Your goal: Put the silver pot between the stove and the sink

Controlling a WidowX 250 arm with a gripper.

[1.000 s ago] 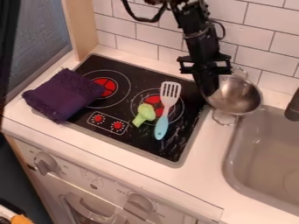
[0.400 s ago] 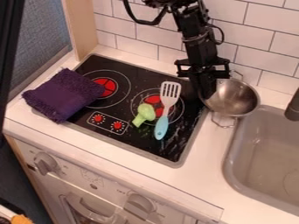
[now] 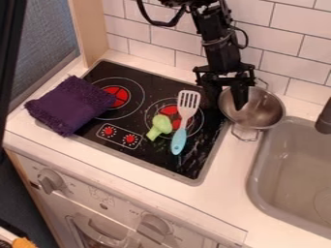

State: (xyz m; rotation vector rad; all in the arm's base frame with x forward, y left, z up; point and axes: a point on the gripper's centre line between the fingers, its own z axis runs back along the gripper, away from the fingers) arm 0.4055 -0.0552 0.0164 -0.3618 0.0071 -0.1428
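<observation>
Around the left rim of the silver pot [image 3: 260, 108], my gripper [image 3: 226, 100] hangs open, one finger inside the bowl and the other outside it over the stove. The pot stands upright on the strip of counter between the stove [image 3: 203, 157] and the sink [image 3: 254, 181], near the back. Its left rim reaches the stove's right edge. One wire handle points to the wall, the other to the front.
On the stove lie a purple cloth [image 3: 69, 105], a green toy broccoli [image 3: 159, 127] and a spatula with a blue handle [image 3: 179, 141]. A black faucet [image 3: 324, 118] is at the right edge, and a tiled wall [image 3: 291, 53] stands behind.
The pot and gripper have shifted slightly left. The gripper's fingers, closed together at the pot's left rim before, have spread apart and let go of it.
</observation>
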